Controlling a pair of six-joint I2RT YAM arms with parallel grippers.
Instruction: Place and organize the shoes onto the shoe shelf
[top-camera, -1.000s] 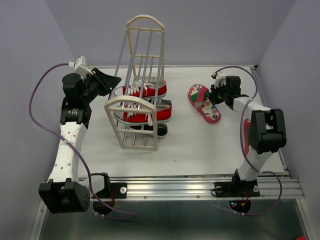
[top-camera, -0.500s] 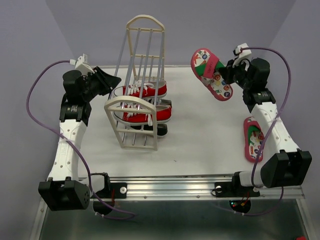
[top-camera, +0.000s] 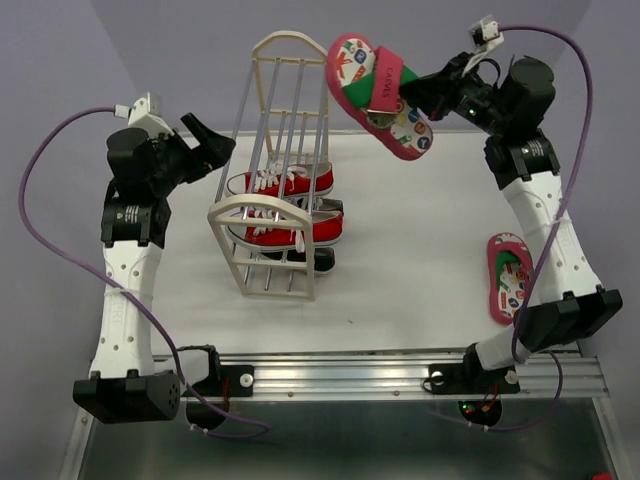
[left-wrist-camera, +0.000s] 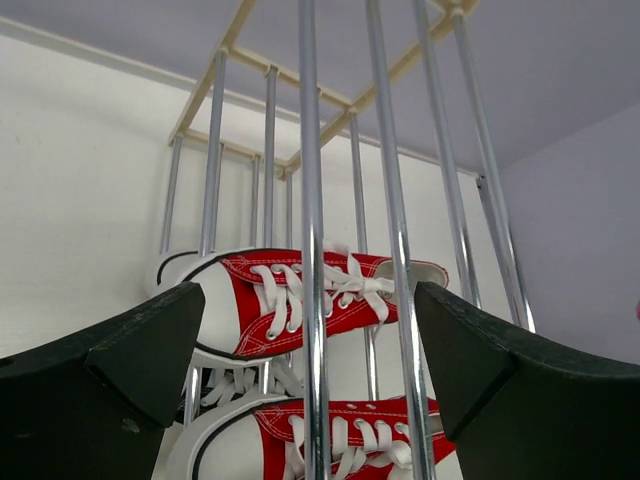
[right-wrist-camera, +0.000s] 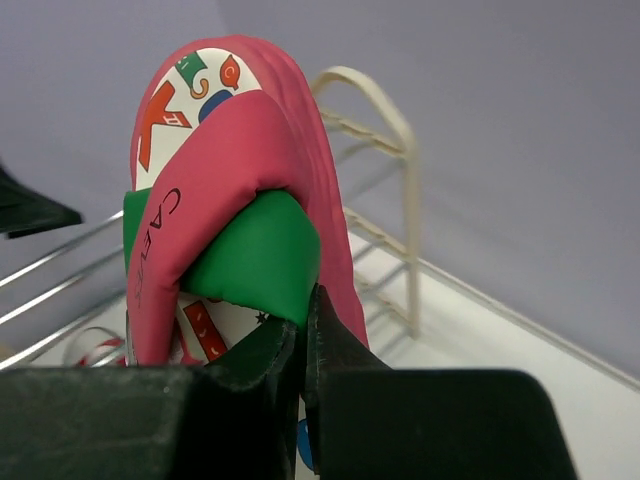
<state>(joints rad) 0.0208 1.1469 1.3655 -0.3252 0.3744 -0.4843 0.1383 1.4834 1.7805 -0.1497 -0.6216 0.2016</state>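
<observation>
The shoe shelf (top-camera: 262, 205) stands left of centre, with two red sneakers (top-camera: 290, 182) on its rods and a black sneaker (top-camera: 322, 260) at the bottom. My left gripper (top-camera: 205, 150) is open just left of the shelf, holding nothing. In the left wrist view its fingers (left-wrist-camera: 310, 320) flank the grey rods (left-wrist-camera: 312, 200), with a red sneaker (left-wrist-camera: 260, 300) behind them. My right gripper (top-camera: 420, 95) is shut on the green strap of a pink flip-flop (top-camera: 375, 85), held high beside the shelf's top arch. The right wrist view shows the strap pinched (right-wrist-camera: 305, 320) and the flip-flop (right-wrist-camera: 230, 170) hanging upright.
A second flip-flop (top-camera: 508, 280) lies on the white table near the right edge, close to my right arm's lower link. The shelf's far arch (right-wrist-camera: 395, 130) rises behind the held flip-flop. Grey walls close in the table at the back and sides.
My left gripper has opened beside the shelf and drawn back a little. My right arm has lifted the flip-flop off the table, up and left to the shelf's top.
</observation>
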